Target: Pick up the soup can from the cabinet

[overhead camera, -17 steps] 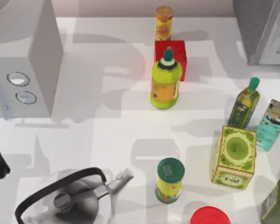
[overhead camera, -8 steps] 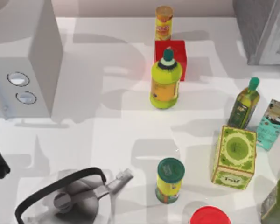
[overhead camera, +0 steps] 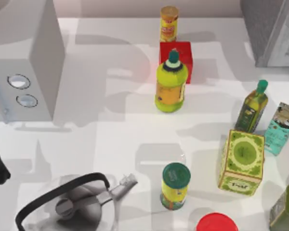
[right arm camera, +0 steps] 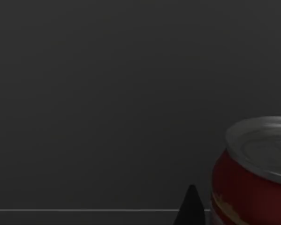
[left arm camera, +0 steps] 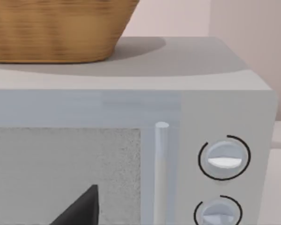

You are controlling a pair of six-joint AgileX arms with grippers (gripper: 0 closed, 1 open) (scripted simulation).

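Setting: a rendered kitchen. We count a white table [overhead camera: 111, 130] bearing a microwave [overhead camera: 24, 72] with a wicker basket [left arm camera: 56, 28] on top, a metal kettle [overhead camera: 72, 207], an olive oil bottle [overhead camera: 253, 107], a yellow juice bottle [overhead camera: 170, 85], a green tea box [overhead camera: 242, 161] and a grey cabinet [overhead camera: 272, 29].

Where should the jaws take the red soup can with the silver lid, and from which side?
Grip the red soup can with the silver lid across its round side wall, below the rim, coming in level from the front: it stands upright on the dark cabinet shelf.
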